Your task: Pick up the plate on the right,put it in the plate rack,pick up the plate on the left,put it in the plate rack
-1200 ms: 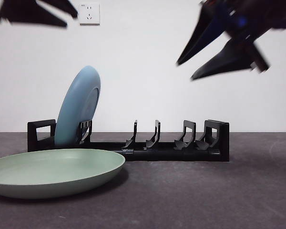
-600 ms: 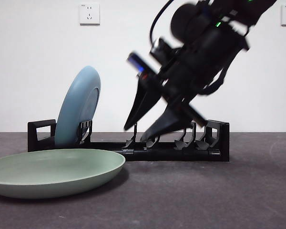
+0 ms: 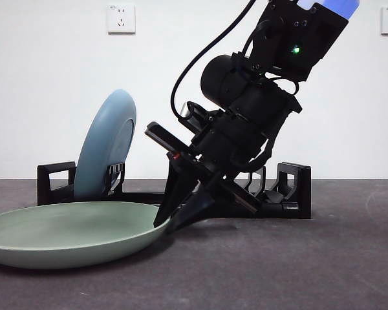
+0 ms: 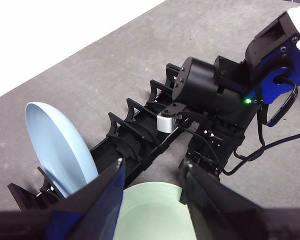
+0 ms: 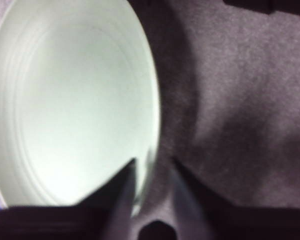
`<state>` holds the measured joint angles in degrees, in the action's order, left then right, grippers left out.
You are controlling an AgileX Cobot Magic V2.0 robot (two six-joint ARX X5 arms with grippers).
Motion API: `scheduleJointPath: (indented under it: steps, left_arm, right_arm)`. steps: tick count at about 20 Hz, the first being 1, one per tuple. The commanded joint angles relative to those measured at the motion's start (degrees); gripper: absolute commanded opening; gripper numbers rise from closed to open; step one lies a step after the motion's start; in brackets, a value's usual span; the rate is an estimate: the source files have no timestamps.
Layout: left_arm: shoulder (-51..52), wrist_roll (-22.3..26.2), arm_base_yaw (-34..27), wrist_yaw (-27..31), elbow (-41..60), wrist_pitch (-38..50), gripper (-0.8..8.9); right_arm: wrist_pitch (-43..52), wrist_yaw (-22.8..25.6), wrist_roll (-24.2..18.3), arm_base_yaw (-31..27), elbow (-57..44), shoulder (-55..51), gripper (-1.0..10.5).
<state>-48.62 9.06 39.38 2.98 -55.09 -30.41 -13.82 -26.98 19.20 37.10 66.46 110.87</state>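
A pale green plate [image 3: 71, 236] lies flat on the table at the left, in front of the black plate rack [image 3: 291, 194]. A light blue plate [image 3: 107, 145] stands upright in the rack's left end slot. My right gripper [image 3: 167, 224] has come down at a slant to the green plate's right rim. In the right wrist view the right gripper [image 5: 152, 175] is open, with the green plate's [image 5: 75, 100] rim between its jaws. My left gripper [image 4: 152, 166] hangs open high above the green plate [image 4: 155, 210], the rack [image 4: 140, 135] and the blue plate [image 4: 55, 145].
A white wall with a power socket [image 3: 121, 18] stands behind the rack. The rack's middle and right slots hold nothing. The right arm's body [image 4: 215, 100] leans over the rack's right half. Dark table [image 3: 297, 265] spreads in front at the right.
The right arm swung down from the upper right, across the rack, until its jaws reached the green plate's right rim. The black tip at the top left corner has left the front view.
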Motion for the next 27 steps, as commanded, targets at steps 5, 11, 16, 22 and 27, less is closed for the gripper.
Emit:
scheduleJointPath:
  steps: [5, 11, 16, 22, 27]
  left_arm:
    - [0.02, 1.57, 0.37, 1.62, -0.46, -1.46, 1.93]
    - [-1.05, 3.08, 1.49, 0.15, -0.46, -1.90, 1.93]
    - [-5.18, 4.50, 10.10, -1.55, -0.46, -2.73, 1.93]
    - [-14.14, 6.25, 24.28, 5.64, -0.46, -2.54, 1.93]
    - [-23.26, 8.96, 29.40, 12.22, -0.46, -2.27, 1.89]
  right_arm:
    - [-3.39, 0.50, 0.55, 0.20, 0.20, -1.29, -0.1]
    - [-14.19, 3.54, -4.76, -1.53, 0.20, -11.61, -0.1]
    - [-19.80, 3.54, -6.43, -6.60, 0.20, -20.83, -0.1]
    - [-25.75, 3.45, -8.81, -11.47, 0.20, -27.12, -0.1]
    - [-27.58, 3.30, -9.07, -11.98, 0.20, -29.81, -0.1]
